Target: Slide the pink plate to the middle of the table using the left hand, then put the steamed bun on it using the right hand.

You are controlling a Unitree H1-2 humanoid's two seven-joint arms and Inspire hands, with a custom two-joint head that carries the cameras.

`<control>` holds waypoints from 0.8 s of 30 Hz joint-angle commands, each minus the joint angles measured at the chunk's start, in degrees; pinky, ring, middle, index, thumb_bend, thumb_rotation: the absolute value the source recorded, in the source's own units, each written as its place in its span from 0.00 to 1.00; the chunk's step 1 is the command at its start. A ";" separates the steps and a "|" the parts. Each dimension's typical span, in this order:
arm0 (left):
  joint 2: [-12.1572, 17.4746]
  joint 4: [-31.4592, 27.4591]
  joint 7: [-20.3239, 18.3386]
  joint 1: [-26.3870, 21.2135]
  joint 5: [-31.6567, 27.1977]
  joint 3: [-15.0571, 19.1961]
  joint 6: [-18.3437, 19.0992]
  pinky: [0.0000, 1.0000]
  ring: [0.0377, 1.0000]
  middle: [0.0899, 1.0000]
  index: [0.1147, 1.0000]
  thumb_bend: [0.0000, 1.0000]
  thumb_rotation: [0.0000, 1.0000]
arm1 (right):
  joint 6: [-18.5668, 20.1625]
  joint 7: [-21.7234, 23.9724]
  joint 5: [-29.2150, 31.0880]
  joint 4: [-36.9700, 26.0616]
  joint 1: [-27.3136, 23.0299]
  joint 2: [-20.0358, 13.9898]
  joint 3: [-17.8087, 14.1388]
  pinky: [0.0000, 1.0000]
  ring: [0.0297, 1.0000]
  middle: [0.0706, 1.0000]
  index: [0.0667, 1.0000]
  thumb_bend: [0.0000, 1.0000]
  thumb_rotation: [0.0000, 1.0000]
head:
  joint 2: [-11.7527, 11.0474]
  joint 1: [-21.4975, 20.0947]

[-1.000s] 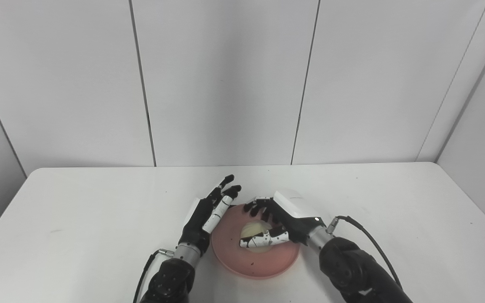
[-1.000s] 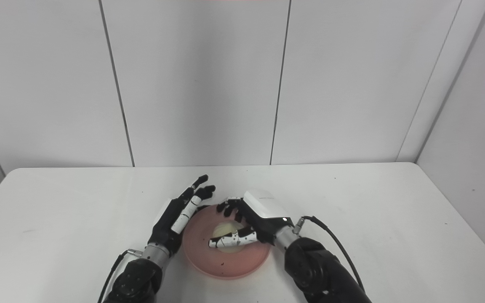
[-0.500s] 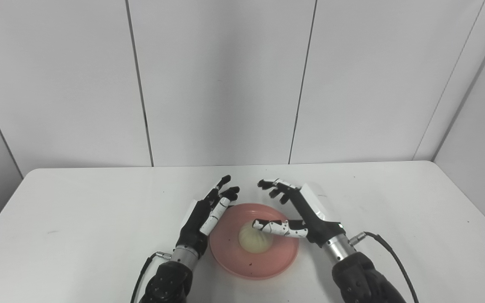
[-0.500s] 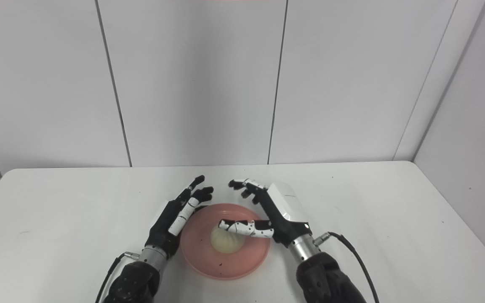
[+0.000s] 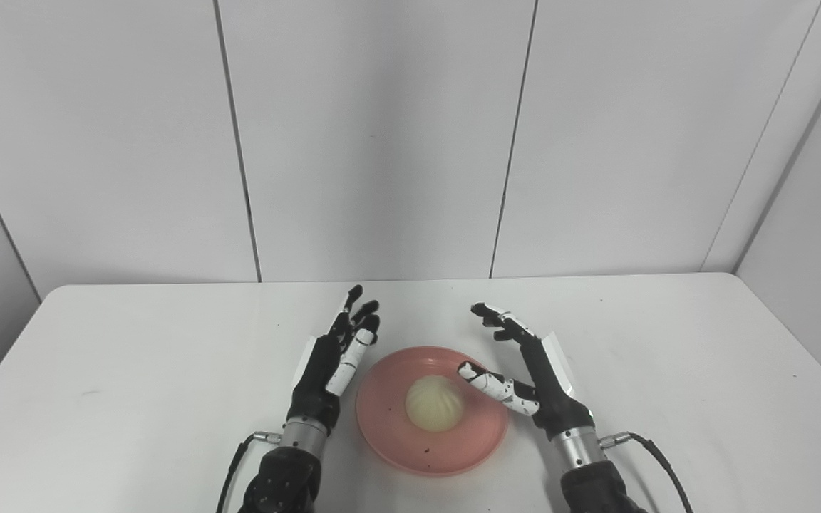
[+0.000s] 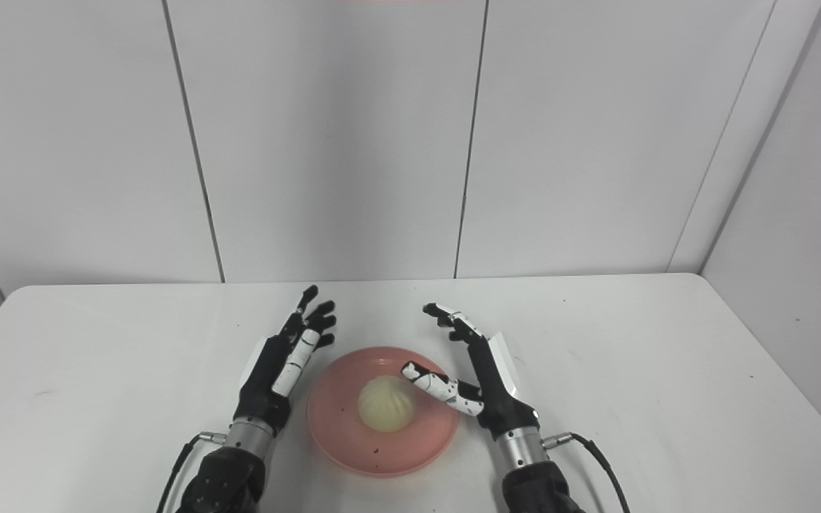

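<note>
Now that the steamed bun (image 5: 434, 403) sits centred on the pink plate (image 5: 389, 427) mid-desk (image 5: 132, 370), my right hand (image 5: 535, 377) and left hand (image 5: 328, 363) flank it, spread, empty; a careless withdrawal could nudge the rim.

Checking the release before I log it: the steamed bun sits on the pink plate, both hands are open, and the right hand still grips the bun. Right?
Not quite: in the left eye view the right hand is open, beside the steamed bun, holding nothing. The rest stands.
</note>
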 commanded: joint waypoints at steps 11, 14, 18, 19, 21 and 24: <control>0.14 1.77 3.76 3.97 2.41 -0.18 -3.83 1.00 1.00 1.00 1.00 0.70 0.86 | 3.68 2.47 11.65 4.37 -0.75 5.02 -4.71 0.82 0.88 0.89 0.89 0.69 0.97 | 0.35 -1.05; 0.28 1.12 3.38 4.11 2.04 -0.19 -2.30 1.00 1.00 1.00 1.00 0.70 0.88 | 4.23 3.75 15.62 4.75 -0.52 6.30 -6.02 0.80 0.87 0.89 0.91 0.69 0.92 | 0.41 -1.26; 0.61 -0.09 2.62 4.47 1.91 -0.44 -0.27 1.00 1.00 1.00 1.00 0.71 0.92 | 5.32 5.27 21.31 4.60 0.11 8.43 -8.10 0.80 0.87 0.90 0.94 0.70 0.88 | 0.66 -1.58; 0.69 -0.19 2.45 4.50 1.87 -0.48 0.03 1.00 1.00 1.00 1.00 0.71 0.92 | 5.26 5.58 22.28 4.71 0.25 8.81 -8.44 0.81 0.87 0.91 0.95 0.73 0.87 | 0.67 -1.60; 0.82 -0.41 2.12 4.56 1.73 -0.53 0.52 1.00 1.00 1.00 1.00 0.70 0.93 | 5.06 6.03 23.56 4.85 0.42 9.30 -8.81 0.83 0.88 0.91 0.96 0.77 0.87 | 0.71 -1.63; 0.69 -0.63 1.58 4.61 0.84 -0.07 1.60 1.00 1.00 1.00 1.00 0.68 0.91 | 5.39 6.64 23.91 5.04 0.75 9.44 -8.48 0.88 0.90 0.94 0.98 0.77 0.88 | 0.80 -1.74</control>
